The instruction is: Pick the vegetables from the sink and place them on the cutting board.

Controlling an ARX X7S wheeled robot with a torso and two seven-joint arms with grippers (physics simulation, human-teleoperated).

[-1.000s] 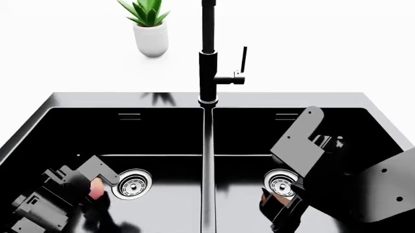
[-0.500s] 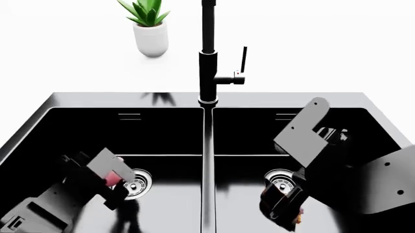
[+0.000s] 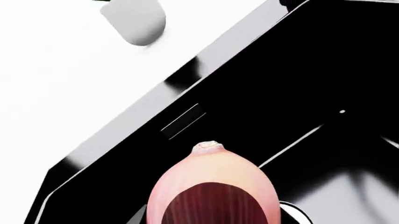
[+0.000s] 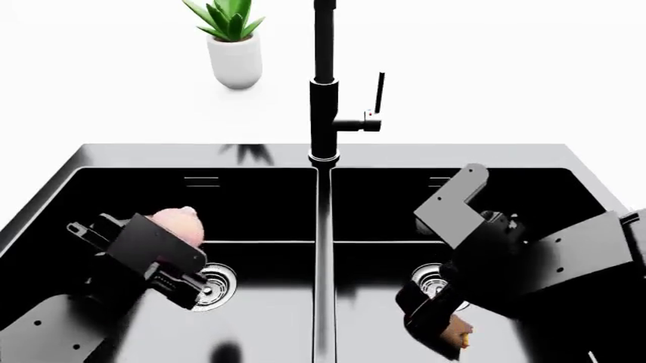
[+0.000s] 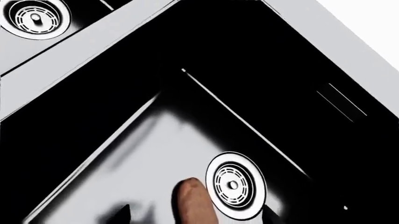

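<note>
The pale pink onion (image 4: 181,221) is held in my left gripper (image 4: 169,236), which is shut on it and raised above the floor of the left basin of the black sink (image 4: 202,155). The onion fills the near part of the left wrist view (image 3: 212,186); the fingers are hidden there. My right gripper (image 4: 442,327) is low in the right basin, open around the reddish-brown sweet potato (image 4: 461,333), whose yellowish end shows. The sweet potato also shows beside the drain in the right wrist view (image 5: 193,200). The cutting board is out of view.
The tall black faucet (image 4: 323,91) stands behind the divider between the basins. Each basin has a round metal drain, left (image 4: 212,286) and right (image 4: 430,278). A potted green plant (image 4: 234,45) stands on the white counter at the back left.
My left gripper has risen with the onion from the basin floor to near the basin's back wall. My right gripper has shifted slightly over the sweet potato near the right drain.
</note>
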